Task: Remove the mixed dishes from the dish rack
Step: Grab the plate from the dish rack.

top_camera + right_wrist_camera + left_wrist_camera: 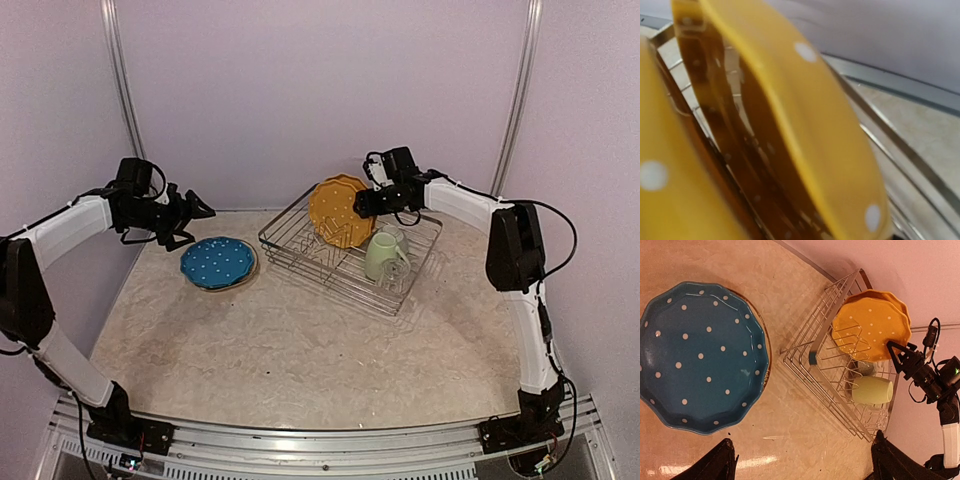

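Left gripper [203, 225] hangs with its jaws spread wide and holds nothing, just far-left of the blue white-dotted scalloped plate [218, 262]. That plate lies flat on the table [300, 350], left of the dish rack [320, 272], with a pale rim peeking out under it. Two orange scalloped plates [338, 210] stand upright at the rack's far-left end, and the pale green mug [383, 255] sits in the rack just to their right. Right gripper [358, 205] is right up at the orange plates' right edge, but it's part open and not gripping.
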Robot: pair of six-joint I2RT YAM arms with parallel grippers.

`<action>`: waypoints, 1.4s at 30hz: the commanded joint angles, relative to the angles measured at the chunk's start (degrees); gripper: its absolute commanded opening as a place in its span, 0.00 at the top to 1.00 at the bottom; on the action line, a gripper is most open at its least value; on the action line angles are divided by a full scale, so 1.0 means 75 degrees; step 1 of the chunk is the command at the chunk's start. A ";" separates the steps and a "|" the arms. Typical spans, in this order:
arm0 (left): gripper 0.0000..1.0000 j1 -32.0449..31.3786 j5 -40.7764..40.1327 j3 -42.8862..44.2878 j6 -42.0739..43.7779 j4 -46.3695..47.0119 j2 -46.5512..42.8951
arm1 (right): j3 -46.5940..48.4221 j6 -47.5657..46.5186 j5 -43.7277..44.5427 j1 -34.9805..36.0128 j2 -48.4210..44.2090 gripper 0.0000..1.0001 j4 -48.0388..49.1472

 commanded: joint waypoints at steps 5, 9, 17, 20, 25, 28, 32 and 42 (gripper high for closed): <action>0.11 -0.0011 0.0319 0.0263 0.0012 -0.0036 0.0272 | 0.0088 0.0042 0.0172 0.0086 -0.0158 0.17 -0.0479; 0.11 -0.0014 0.0341 0.0222 0.0001 0.0007 0.0234 | 0.0002 -0.0027 0.0627 0.0138 -0.0705 0.10 -0.0719; 0.11 0.0000 0.0439 0.0216 -0.0095 0.0013 0.0149 | -0.0896 0.0025 0.0741 0.0500 -0.1414 0.11 -0.0412; 0.11 -0.0031 0.0521 0.0204 -0.0102 0.0065 0.0129 | -0.0822 0.0104 0.0570 0.0509 -0.1230 0.19 -0.0373; 0.11 -0.0052 0.0457 0.0233 -0.0022 0.0005 0.0090 | -0.0206 -0.0071 0.0778 0.0509 -0.0738 0.26 -0.0645; 0.11 -0.0080 0.0438 0.0200 0.0014 0.0050 0.0075 | 0.0043 -0.0171 0.0750 0.0489 -0.0492 0.27 -0.0644; 0.11 -0.0082 0.0456 0.0251 0.0036 -0.0001 0.0102 | 0.0262 -0.0223 0.0511 0.0380 -0.0151 0.28 -0.0562; 0.11 -0.0093 0.0493 0.0243 0.0025 0.0017 0.0227 | 0.0510 -0.0426 -0.0213 0.0293 0.0339 0.41 -0.0226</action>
